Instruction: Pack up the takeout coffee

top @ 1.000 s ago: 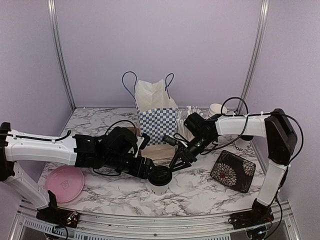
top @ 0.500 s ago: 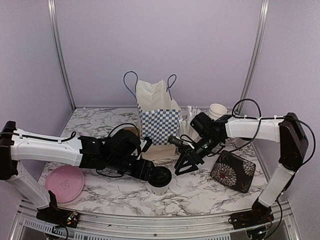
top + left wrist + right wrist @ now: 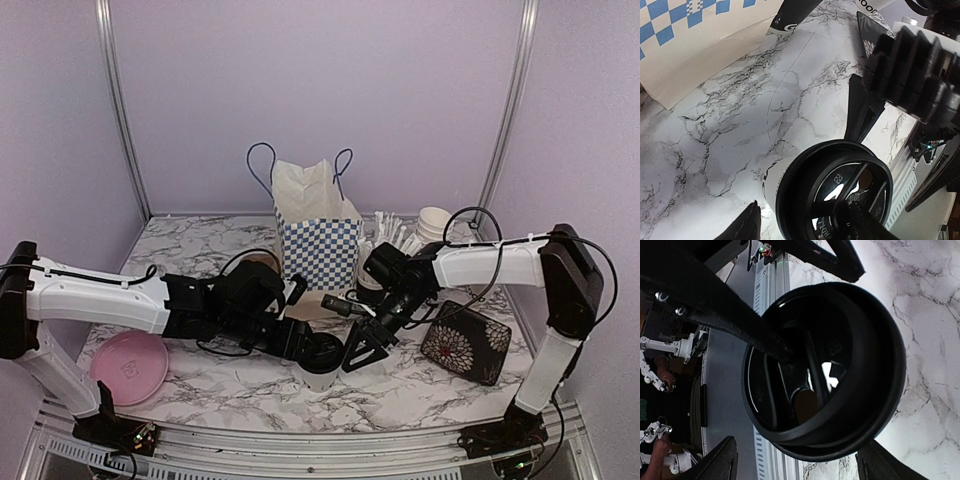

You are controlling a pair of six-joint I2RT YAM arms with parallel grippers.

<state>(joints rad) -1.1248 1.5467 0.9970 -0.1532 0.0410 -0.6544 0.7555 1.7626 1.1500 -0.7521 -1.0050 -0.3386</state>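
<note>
I see the takeout coffee cup point(image 3: 321, 376) standing upright on the marble table point(image 3: 420, 392), its black lid point(image 3: 835, 195) on. My left tool point(image 3: 306, 345) is spread, with one finger over the lid and the other just clear of the cup wall. My right tool point(image 3: 362, 355) gapes wide just beside the cup.

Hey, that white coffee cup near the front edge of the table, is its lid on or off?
On. The black lid sits on top of the white cup and covers its mouth in every view. Whether it is snapped fully down, cannot tell.
</note>
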